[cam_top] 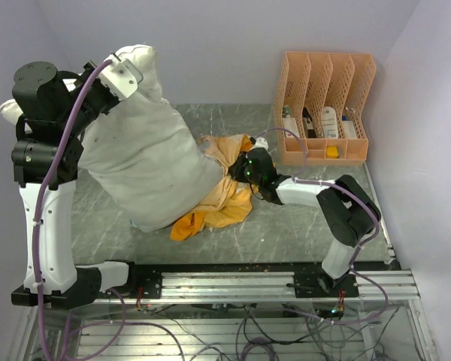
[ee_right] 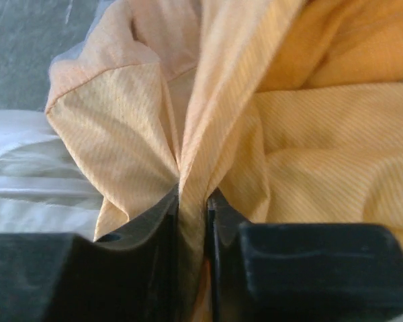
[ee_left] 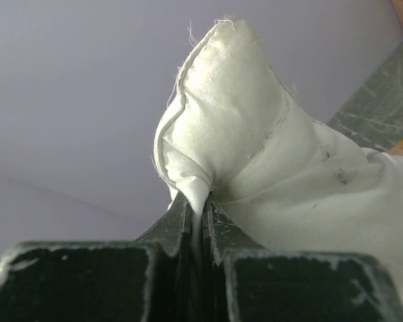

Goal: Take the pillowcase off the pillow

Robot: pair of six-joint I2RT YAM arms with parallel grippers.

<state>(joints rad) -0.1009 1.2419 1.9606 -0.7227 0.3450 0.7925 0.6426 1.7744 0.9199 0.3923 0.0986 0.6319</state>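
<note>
The off-white pillow point(cam_top: 146, 162) hangs tilted from its top corner, its lower end on the table. My left gripper point(cam_top: 128, 71) is shut on that pointed corner; in the left wrist view the pillow point(ee_left: 255, 147) rises from between the shut fingers of the left gripper point(ee_left: 201, 201). The orange-yellow pillowcase point(cam_top: 225, 192) lies bunched on the table at the pillow's lower right. My right gripper point(cam_top: 244, 169) is shut on a fold of it; in the right wrist view the pillowcase point(ee_right: 269, 134) runs between the jaws of the right gripper point(ee_right: 193, 201).
A peach plastic file organizer point(cam_top: 325, 113) with several items stands at the back right. The grey marbled table point(cam_top: 105, 218) ends at a metal rail in front. Pale walls close in at the back and both sides.
</note>
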